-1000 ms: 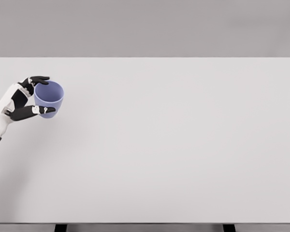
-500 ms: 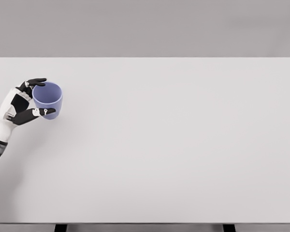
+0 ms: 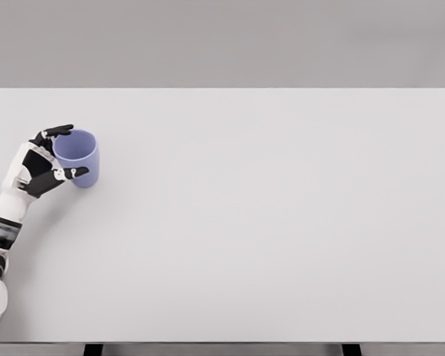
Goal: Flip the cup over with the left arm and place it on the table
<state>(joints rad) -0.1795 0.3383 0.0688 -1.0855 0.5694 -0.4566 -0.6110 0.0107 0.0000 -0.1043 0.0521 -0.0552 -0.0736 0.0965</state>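
Near edge, lower left: white forearm rising w/ black band partway up. Further in, left robot hand (image 3: 38, 165) wrapped round blue cup (image 3: 77, 157), thumb across near side, fingers (image 3: 58, 130) hooked over far rim — clamped on cup. Cup upright, mouth up, base on or just above white worktop (image 3: 267, 215), can't tell which; sits at worktop's left side. Beyond: plain grey wall.

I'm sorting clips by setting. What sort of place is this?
Probably a simulated test bench, not a real room: a plain white table, a blank grey backdrop, and only a blue cup gripped by the robot's left hand.
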